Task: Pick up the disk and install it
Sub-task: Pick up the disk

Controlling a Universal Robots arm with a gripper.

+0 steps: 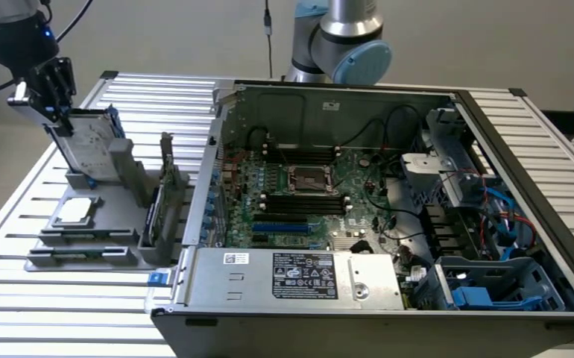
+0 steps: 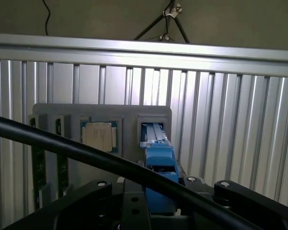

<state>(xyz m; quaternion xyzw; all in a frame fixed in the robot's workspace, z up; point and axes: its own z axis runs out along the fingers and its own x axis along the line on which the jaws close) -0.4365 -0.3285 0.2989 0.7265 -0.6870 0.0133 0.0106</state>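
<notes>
Exterior view: the gripper (image 1: pixel 60 119) is closed on the upper edge of the disk (image 1: pixel 93 149), which stands tilted at the back of the grey fixture (image 1: pixel 88 246), on the exterior view's left. The wrist view looks down the blue carrier rail, pinched between the black fingers, towards a rectangular slot (image 2: pixel 153 129) in that fixture. Whether the disk's lower end has cleared the slot I cannot tell.

By my reading, the pick-up step is in hand and installation has not begun, since the disk is well apart from the open computer case (image 1: pixel 525 149).

Freeing the disk calls for a straight pull along the slot walls, so that the plastic rails do not bind. It also calls for a firm hold on a smooth, thin slab.

The disk is a flat silver-grey metal rectangle with a white printed label, framed in glossy blue plastic. The fixture is matte grey and has moulded pockets. One pocket holds a square silver processor chip (image 1: pixel 75 211), and thin green circuit cards (image 2: pixel 38 158) sit beside it.

Everything rests on a tabletop (image 1: pixel 28 298) of ribbed, brushed aluminium slats. The case is sheet steel around a green motherboard (image 1: pixel 307 186), with blue plastic drive bays (image 1: pixel 486 287) at one corner.
</notes>
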